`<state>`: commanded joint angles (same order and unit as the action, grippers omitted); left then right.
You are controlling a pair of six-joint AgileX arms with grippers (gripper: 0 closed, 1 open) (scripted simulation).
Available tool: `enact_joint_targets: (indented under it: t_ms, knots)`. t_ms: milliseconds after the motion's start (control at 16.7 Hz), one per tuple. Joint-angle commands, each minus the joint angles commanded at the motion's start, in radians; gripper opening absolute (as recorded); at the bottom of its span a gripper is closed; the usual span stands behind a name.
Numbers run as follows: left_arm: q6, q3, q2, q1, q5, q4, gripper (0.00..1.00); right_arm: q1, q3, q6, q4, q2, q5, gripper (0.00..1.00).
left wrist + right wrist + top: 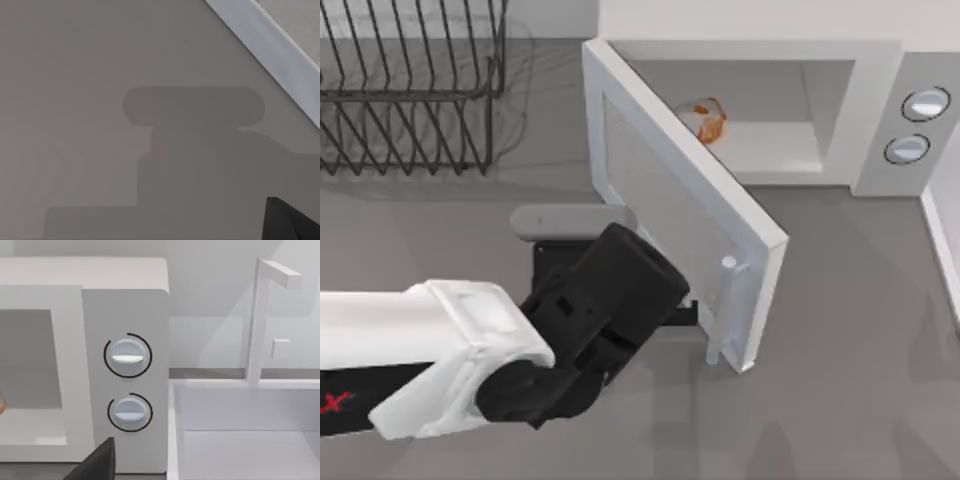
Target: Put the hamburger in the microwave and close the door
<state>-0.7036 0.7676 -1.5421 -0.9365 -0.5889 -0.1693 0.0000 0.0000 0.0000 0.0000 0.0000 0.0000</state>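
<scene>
Microwave (880, 95): stands at the back of the table, toward the right side of the top view; its pale cavity is open to the front, and two round silvery dials (917, 125) sit on the side panel to the right of the cavity.
Hamburger (706, 118): rests on the cavity floor inside the microwave, near the hinge side, just behind the door's upper edge.
Door (680, 205): swung partly open, hinged at the microwave's left front corner and angling out toward the front of the table; its bar handle (728, 312) is at the free end, farthest from the microwave.
Left gripper (685, 315): reaches in from the left and lies just beside the door's outer face, close to the handle; the wrist hides the fingertips, so I cannot tell if the fingers are apart or together.
Right arm: its wrist camera faces the microwave's dial panel from the front; a dark finger (97, 462) edges into that picture, fingers' state cannot be told.
Dish rack (410, 85): black wire, left of the microwave at the back.
Sink (245, 430): white basin with a faucet (267, 315), just right of the microwave.
</scene>
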Motion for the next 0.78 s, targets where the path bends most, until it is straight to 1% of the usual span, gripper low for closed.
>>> enact_joint_targets:
  t_ms: [480, 780]
  knots:
    - [-0.112, 0.238, -0.218, -0.129, -0.046, -0.118, 0.0, 0.0, 0.0, 0.0, 0.0, 0.0, 0.0, 1.0]
    - [-0.175, 0.341, -0.299, -0.164, -0.08, -0.167, 0.0, 0.0, 0.0, 0.0, 0.0, 0.0, 0.0, 1.0]
